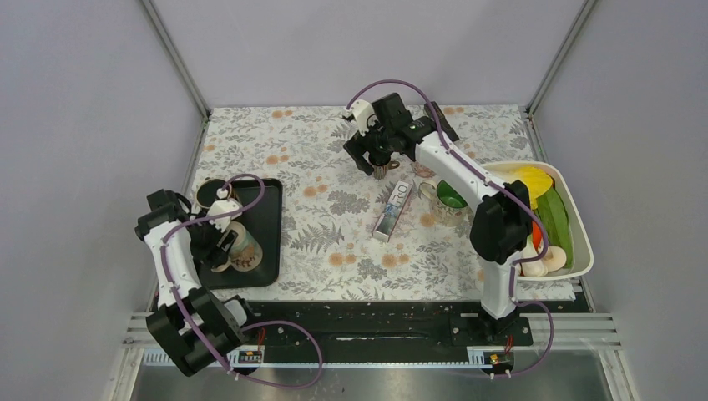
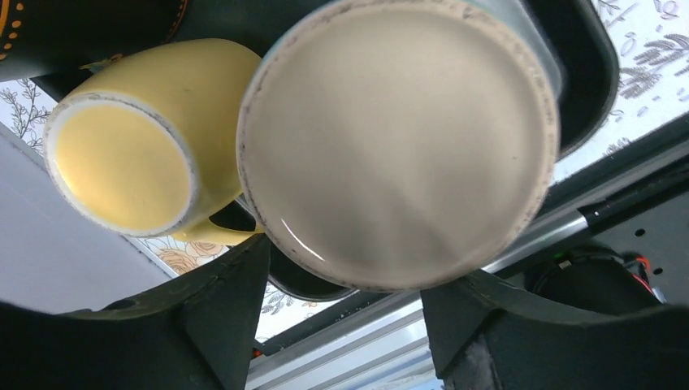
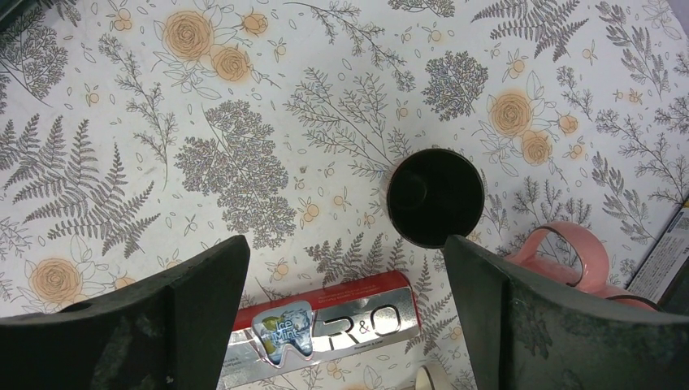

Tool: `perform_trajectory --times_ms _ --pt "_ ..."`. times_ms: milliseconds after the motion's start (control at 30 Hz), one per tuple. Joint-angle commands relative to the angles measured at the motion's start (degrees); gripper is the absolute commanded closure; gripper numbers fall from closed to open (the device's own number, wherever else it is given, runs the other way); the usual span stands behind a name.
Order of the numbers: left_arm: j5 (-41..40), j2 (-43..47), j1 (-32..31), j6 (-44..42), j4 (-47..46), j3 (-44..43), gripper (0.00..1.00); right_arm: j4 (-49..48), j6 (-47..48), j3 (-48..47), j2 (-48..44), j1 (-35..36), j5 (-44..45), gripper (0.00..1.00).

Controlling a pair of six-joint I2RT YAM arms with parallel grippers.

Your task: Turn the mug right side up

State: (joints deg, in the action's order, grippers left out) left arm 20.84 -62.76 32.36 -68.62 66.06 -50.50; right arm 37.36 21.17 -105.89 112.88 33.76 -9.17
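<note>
The mug (image 2: 398,146) lies off its foot at the near end of the black tray (image 1: 269,209), its cream glazed base turned full at the left wrist camera, mouth and handle hidden. Your left hand (image 2: 348,272) is spread wide, one finger on each side of the base's lower edge. You cannot tell from here whether the pads press the wall or merely flank it. That is the first hazard: a shallow bite low on a round, glossy wall could let the mug twist or slide out as you rotate it, dropping it onto the tray. The second sits just beside it on the tray: a yellow mug (image 2: 138,138), also showing its base. It is so close that the swing upright could knock it over or shove it against the dark mug (image 2: 89,32) behind it. A mug that slips free might also roll over the tray's low lip onto the flowered worktop (image 1: 334,242). Well away from the tray, on the far side of the worktop, your right hand (image 3: 345,244) hangs wide and empty over a small dark cup (image 3: 435,197), a toothpaste box (image 3: 325,325) and a pink mug (image 3: 569,252). It poses no risk if it is left parked there.
</note>
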Motion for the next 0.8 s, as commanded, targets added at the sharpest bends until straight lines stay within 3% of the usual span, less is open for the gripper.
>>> perform_trajectory --times_ms 0,133,300,567,700,767 --pt "-0.12 -1.91 -0.19 5.28 -6.6 2.31 0.3 -1.84 0.09 0.38 -3.68 0.5 -1.46 0.01" --pt "1.84 -3.97 -0.24 4.62 -10.95 5.39 0.35 -1.71 -0.18 0.24 -3.39 0.52 -2.18 0.01" --pt "5.21 -9.73 -0.37 8.21 -12.83 4.3 0.54 -1.78 -0.17 1.28 -3.9 0.54 -1.44 0.0" --pt "9.54 -9.46 -0.96 13.8 -17.92 4.88 0.82 -4.04 -1.49 5.19 -6.27 0.58 -2.21 0.01" --pt "9.63 -8.32 -1.55 18.05 -24.91 7.23 1.0 -5.03 -2.58 6.98 -7.48 0.54 -2.7 0.01" --pt "9.48 -8.44 -2.7 20.2 -29.09 8.72 1.0 -5.85 -2.98 8.3 -8.36 0.61 -2.6 0.01"
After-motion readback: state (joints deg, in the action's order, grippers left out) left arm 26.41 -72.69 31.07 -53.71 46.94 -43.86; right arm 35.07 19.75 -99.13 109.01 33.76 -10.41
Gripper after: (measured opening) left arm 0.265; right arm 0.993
